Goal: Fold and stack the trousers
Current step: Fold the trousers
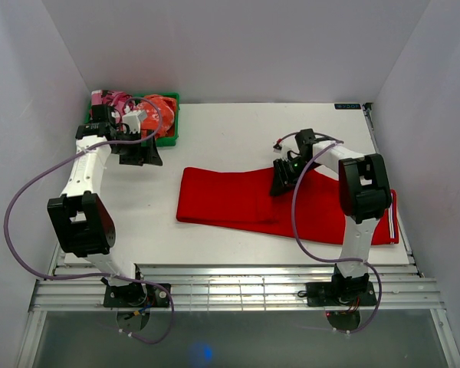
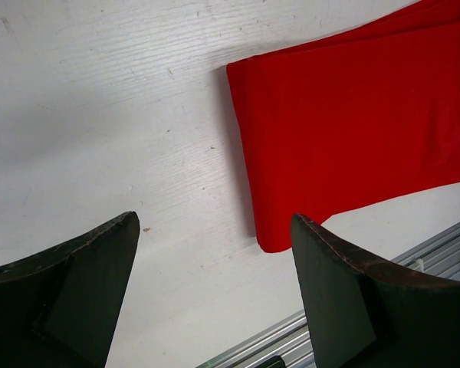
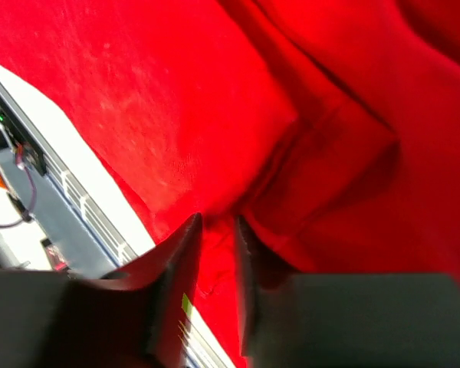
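Observation:
The red trousers (image 1: 238,201) lie flat in a long band across the near half of the table, from the middle to the right edge. Their left end (image 2: 353,123) shows in the left wrist view, beyond my fingers. My left gripper (image 1: 142,157) hangs open over bare table (image 2: 215,218) at the back left, well clear of the cloth. My right gripper (image 1: 282,184) sits on the far edge of the trousers near their middle. Its jaws (image 3: 217,218) stand narrow with a ridge of red cloth (image 3: 176,100) between them.
A green basket (image 1: 169,126) with pink and red clothing stands at the back left corner, just behind the left gripper. An aluminium rail (image 1: 238,280) runs along the table's near edge. White walls close in the table (image 1: 238,130) on three sides.

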`<action>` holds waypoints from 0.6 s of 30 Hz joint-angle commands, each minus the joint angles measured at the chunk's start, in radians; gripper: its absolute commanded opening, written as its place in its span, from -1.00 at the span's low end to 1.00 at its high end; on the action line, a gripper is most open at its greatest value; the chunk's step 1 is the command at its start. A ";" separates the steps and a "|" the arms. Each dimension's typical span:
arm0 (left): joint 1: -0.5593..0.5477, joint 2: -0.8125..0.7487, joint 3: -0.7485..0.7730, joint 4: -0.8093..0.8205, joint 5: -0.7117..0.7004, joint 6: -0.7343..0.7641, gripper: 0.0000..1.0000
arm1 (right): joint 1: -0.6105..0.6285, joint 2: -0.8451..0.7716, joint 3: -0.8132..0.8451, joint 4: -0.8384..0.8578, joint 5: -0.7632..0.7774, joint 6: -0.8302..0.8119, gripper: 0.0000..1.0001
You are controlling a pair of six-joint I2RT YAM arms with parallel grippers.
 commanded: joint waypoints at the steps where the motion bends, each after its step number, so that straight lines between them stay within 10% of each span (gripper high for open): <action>1: -0.001 0.000 0.025 0.025 -0.001 0.001 0.79 | 0.010 0.010 -0.010 0.035 -0.014 0.009 -0.48; 4: -0.001 0.007 0.027 0.030 -0.004 0.001 0.80 | 0.010 0.004 -0.007 0.014 -0.014 -0.012 -0.84; 18: -0.001 0.016 -0.001 0.039 0.001 -0.005 0.79 | -0.054 -0.122 -0.093 -0.008 0.058 -0.044 -0.83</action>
